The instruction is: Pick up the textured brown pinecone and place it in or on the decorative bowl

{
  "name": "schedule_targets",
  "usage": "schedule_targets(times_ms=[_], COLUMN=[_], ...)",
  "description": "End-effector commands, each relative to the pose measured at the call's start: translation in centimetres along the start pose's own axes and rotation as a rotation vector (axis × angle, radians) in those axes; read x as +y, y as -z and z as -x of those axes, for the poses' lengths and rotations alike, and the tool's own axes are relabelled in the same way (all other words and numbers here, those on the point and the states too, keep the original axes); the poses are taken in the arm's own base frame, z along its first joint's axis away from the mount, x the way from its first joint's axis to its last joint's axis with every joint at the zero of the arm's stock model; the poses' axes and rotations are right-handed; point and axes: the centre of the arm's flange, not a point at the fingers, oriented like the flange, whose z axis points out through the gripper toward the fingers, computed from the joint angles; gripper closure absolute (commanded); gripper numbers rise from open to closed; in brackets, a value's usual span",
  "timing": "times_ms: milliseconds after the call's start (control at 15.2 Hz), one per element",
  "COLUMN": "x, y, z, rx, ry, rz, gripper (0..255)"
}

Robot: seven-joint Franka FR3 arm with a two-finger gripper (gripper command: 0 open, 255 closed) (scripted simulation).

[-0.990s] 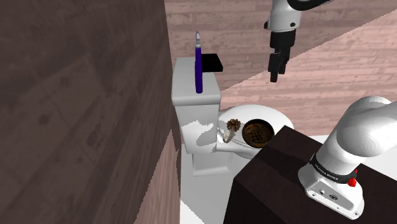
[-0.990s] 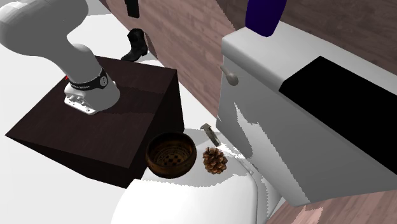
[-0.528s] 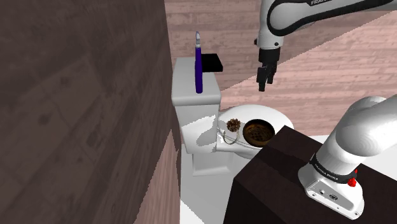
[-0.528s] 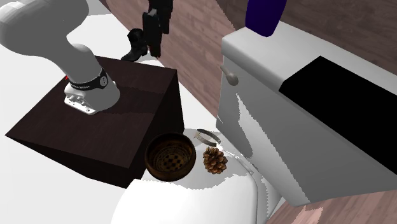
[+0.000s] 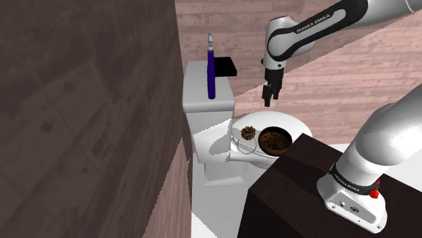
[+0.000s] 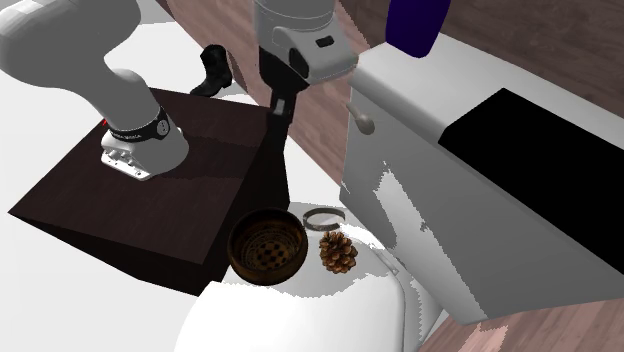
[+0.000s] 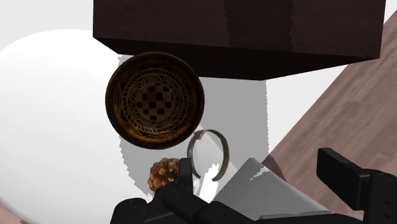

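The brown pinecone (image 5: 248, 132) lies on the white toilet lid (image 5: 294, 125), close beside the dark patterned bowl (image 5: 274, 140). In the second exterior view, the pinecone (image 6: 338, 252) sits just to the right of the bowl (image 6: 268, 245). My gripper (image 5: 270, 99) hangs open above the lid, higher than both things and holding nothing. In the second exterior view the gripper (image 6: 281, 107) is above the stand's corner. Through the wrist view I see the bowl (image 7: 154, 100) ahead and the pinecone (image 7: 164, 174) by one finger (image 7: 186, 173); my gripper (image 7: 261, 173) stands wide.
A thin metal ring (image 6: 322, 217) lies by the pinecone, near the tank. A purple bottle (image 5: 210, 67) and a black block (image 5: 225, 66) stand on the toilet tank (image 5: 206, 101). The dark stand (image 6: 150, 200) borders the lid. A wooden wall (image 5: 88, 115) rises at the shoulder view's left.
The arm has come down and moved toward the shoulder view's left, bringing the gripper nearer the toilet lid. The metal ring has shifted slightly. Pinecone and bowl stayed put.
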Motion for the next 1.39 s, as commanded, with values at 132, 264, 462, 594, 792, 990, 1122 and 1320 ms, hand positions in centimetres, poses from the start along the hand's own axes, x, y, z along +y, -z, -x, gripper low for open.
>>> schedule_targets(times_ms=[132, 264, 462, 594, 792, 990, 1122, 1320], x=[2.2, 3.3, 5.0, 6.1, 7.8, 9.5, 10.5, 11.6], y=[-3.6, -5.5, -8.3, -10.2, -13.0, -15.8, -17.6, -19.5], z=[-3.2, -4.7, -7.0, -8.5, -10.8, -13.1, -14.7, -16.2], rx=[0.006, 0.008, 0.011, 0.014, 0.017, 0.02, 0.022, 0.024], ry=[-0.004, -0.005, -0.008, -0.01, -0.013, -0.015, -0.017, -0.019], rz=[-0.011, -0.016, -0.025, -0.031, -0.039, -0.048, -0.053, -0.059], gripper=[0, 0, 0, 0, 0, 0, 0, 0])
